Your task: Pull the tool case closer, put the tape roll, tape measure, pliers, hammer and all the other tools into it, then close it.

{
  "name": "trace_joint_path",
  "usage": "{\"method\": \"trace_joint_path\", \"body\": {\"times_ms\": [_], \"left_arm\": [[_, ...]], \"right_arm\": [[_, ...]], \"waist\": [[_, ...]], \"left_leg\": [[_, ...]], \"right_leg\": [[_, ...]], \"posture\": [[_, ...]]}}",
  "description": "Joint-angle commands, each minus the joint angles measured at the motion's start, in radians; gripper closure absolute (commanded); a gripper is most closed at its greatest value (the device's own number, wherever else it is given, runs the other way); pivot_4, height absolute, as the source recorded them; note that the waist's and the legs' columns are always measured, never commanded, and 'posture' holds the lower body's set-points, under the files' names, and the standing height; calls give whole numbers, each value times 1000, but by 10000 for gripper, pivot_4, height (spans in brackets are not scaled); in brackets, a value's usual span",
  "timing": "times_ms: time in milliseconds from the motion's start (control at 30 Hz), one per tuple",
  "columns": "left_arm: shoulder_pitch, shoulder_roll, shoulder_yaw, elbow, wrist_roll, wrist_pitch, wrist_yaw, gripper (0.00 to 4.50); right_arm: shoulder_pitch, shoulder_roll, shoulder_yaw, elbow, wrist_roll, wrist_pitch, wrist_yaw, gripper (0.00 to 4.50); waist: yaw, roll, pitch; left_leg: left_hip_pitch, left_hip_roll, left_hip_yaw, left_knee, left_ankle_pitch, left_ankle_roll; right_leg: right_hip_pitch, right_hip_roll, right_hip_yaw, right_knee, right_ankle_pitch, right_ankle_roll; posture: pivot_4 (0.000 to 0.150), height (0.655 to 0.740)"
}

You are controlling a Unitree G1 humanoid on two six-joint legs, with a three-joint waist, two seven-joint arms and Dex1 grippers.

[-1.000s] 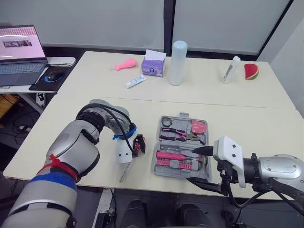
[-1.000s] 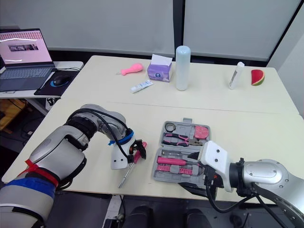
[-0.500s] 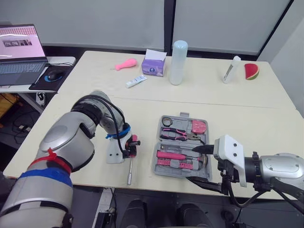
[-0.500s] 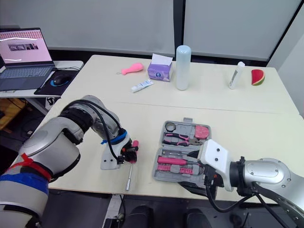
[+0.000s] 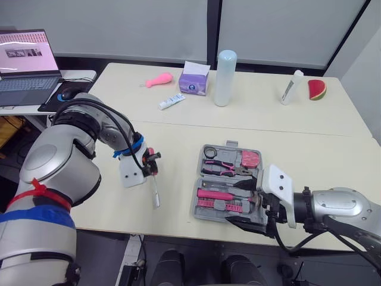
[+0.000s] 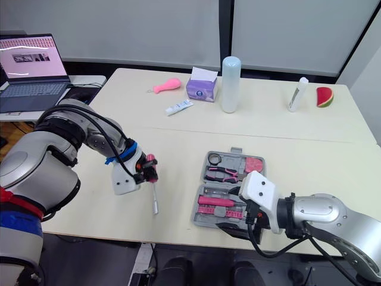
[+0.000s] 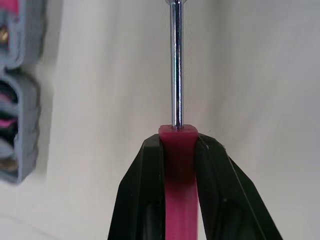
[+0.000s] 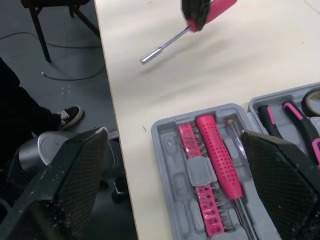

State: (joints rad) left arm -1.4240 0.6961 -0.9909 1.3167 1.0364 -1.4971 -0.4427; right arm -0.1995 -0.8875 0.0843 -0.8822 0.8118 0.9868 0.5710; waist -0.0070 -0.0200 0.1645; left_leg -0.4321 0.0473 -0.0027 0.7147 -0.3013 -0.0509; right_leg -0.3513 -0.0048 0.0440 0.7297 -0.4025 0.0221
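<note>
**Left wrist view: screwdriver clamped, its tip cut off**

The left wrist view shows the screwdriver [image 7: 176, 65] with its pink handle pinched between the two black fingers [image 7: 142, 195] of the left gripper [image 5: 150, 165]. The handle shows plainly between them, and the chrome shaft runs out of the picture before its tip. From the head views the shaft slants down toward the table [image 5: 178, 137]. Whether the tip touches the surface is hard to tell.

The screwdriver hangs well to the left of the tool case [image 5: 196, 192], which lies open near the table's near edge. Inside it, a black tape roll [image 5: 209, 153] and a pink tape measure [image 5: 249, 158] sit at the far end, with pink-handled pliers [image 5: 223, 170] just near of them. More pink tools fill the near half, too small to name.

The right gripper [image 5: 237, 205] rests at the case's near right corner and covers part of it. Its fingers [image 8: 75, 170] stand wide apart, holding nothing.

On the far table stand a purple tissue box [image 5: 193, 82] and a tall white bottle [image 5: 224, 70].
</note>
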Motion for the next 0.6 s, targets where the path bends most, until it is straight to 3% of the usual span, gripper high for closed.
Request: {"method": "trace_joint_path", "body": {"times_ms": [33,267,600], "left_arm": [[16,17,90,41,-130,7,-112,40378],[111,75,158,55,-306,-114,-274,40378],[279,195,125,-122,-612,-98,-372,40378]], "right_arm": [[-35,23,20,0,-12,4,-17,0],[-59,54,39,24,-3,25,-21,0],[-42,82,91,42,-76,12,-38,0]], "waist": [[-2,0,0],[-26,0,0],[-26,0,0]], "left_leg": [[0,0,0,0,0,0],[0,0,-1,0,2,-1],[0,0,-3,1,2,-1]], "right_leg": [[-1,0,0,1,0,0],[-2,-1,-2,4,0,0],[-2,-2,-4,5,0,0]], "posture": [[1500,7002],[1500,7002],[1500,7002]]}}
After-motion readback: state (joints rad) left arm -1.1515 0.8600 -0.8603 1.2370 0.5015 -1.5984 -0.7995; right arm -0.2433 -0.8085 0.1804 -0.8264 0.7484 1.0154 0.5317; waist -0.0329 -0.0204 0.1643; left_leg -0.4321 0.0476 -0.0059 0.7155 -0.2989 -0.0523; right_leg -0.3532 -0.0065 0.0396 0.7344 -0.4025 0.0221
